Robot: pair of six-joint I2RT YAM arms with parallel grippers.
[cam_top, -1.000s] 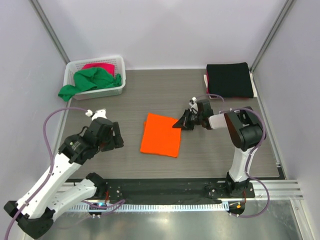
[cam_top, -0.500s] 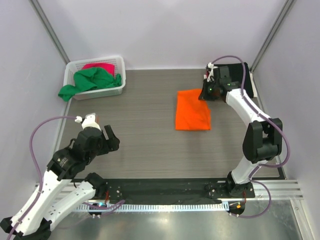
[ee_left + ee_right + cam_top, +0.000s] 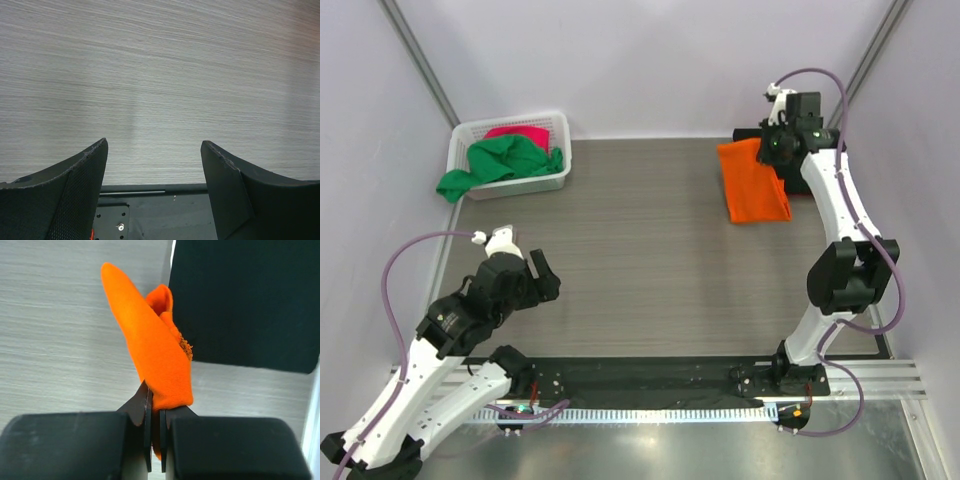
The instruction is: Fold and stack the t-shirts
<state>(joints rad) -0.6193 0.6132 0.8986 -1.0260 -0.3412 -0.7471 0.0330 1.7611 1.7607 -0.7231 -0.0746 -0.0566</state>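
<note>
We see the R pincer (image 3: pixel 155 407) clamped tight on an edge of the orange t-shirt (image 3: pixel 754 188), over at the far R of the desk (image 3: pixel 640 250). The shirt's folded and looks like a narrow oblong from above, trailing from the pincer toward the near side. It's just beside the black t-shirt (image 3: pixel 245 300), which lies flat in the far R corner w/ the arm across most of it in the top view. In the wrist view the orange cloth comes out from btwn the fingers as a doubled flap, its tip next to the black shirt's edge. We can't tell if its lower end touches the desk.

The L pincer (image 3: pixel 154 145) is spread wide w/ nothing btwn its fingers, over bare desk at the near L, well apart from the orange shirt.

Far L there's the white basket (image 3: pixel 525 184). The green t-shirt (image 3: pixel 505 158) spills over its rim onto the desk, and the pink t-shirt (image 3: pixel 523 133) sits behind it, inside.
</note>
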